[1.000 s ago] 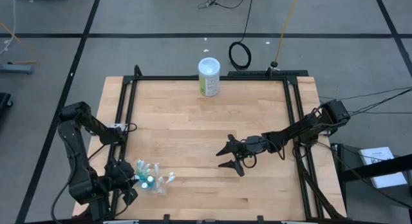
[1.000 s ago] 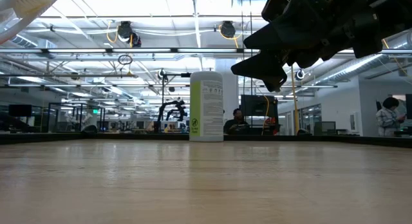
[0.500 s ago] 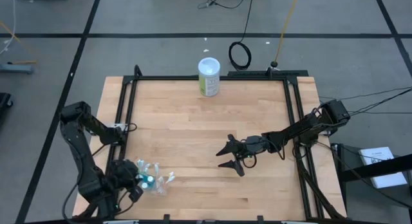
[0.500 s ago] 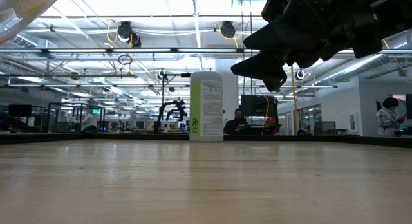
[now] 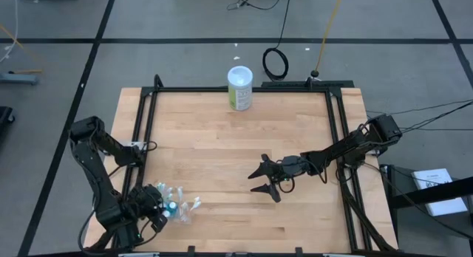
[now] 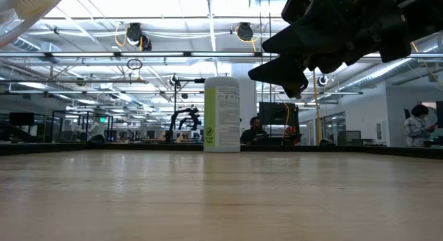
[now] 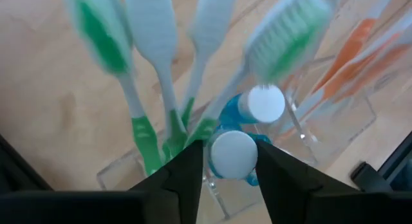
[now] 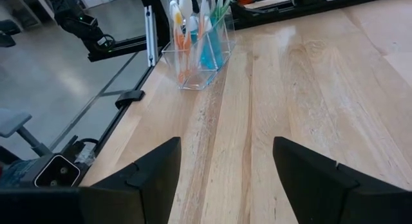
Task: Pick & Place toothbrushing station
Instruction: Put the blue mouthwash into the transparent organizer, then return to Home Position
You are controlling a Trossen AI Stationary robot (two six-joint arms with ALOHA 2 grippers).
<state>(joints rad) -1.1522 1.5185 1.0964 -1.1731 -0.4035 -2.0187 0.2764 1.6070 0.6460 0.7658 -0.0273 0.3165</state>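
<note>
left gripper (image 7: 230, 179): fingers parted beside white-capped teal tube (image 7: 233, 155) in clear plastic holder (image 8: 196, 60), grip apparently released | right gripper (image 5: 264, 178): spread wide, parked mid-table, empty

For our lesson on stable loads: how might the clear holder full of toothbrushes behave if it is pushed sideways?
The clear holder looks light and thin-walled, so it would probably slide easily on the smooth wooden table. The toothbrushes stand tall and loose above its rim, so it may tip, or they may rattle.

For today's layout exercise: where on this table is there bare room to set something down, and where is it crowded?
Bare wood lies between the canister at the far edge and the right gripper mid-table, and along the near right edge of the table. The near left corner is crowded: the toothbrush holder stands there with the left gripper at it.
</note>
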